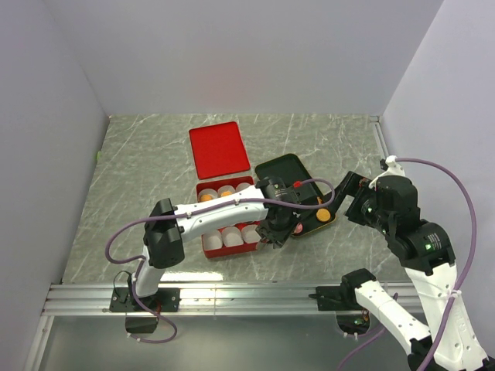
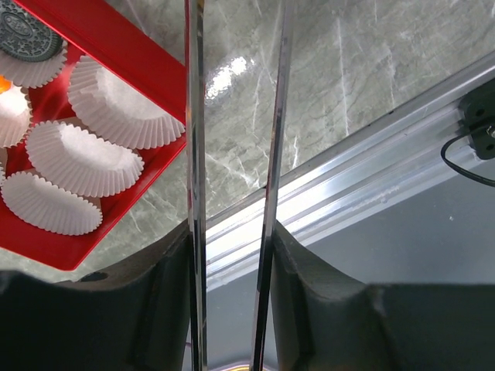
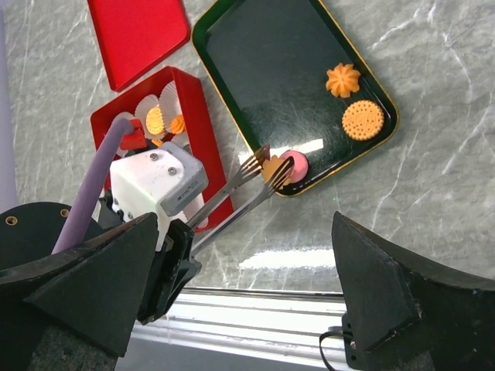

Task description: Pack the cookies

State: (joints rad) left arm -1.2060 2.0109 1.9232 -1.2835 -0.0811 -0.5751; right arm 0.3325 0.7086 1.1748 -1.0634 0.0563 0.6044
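Cookie-packing: left pincer's tongs around an orange cookie (image 3: 272, 164)

Its long fork-like tongs are still open around the orange cookie at the near rim of the black tray (image 3: 232, 85), just beside a pink cookie (image 3: 295, 166). A flower-shaped cookie (image 3: 343, 79) and a round cookie (image 3: 362, 120), both orange, lie further along the tray toward the right edge of the table (image 1: 139, 170). The red box (image 1: 207, 246) of paper cups (image 2: 83, 158) sits mid-table toward the near edge, with boxed cookies (image 3: 156, 120) in some cups. The right pincer (image 3: 246, 224) hangs released by the right edge.

red lid (image 1: 220, 148) flat on grey marble table (image 1: 139, 178) — corner beside, maybe touching, black tray (image 1: 282, 169).
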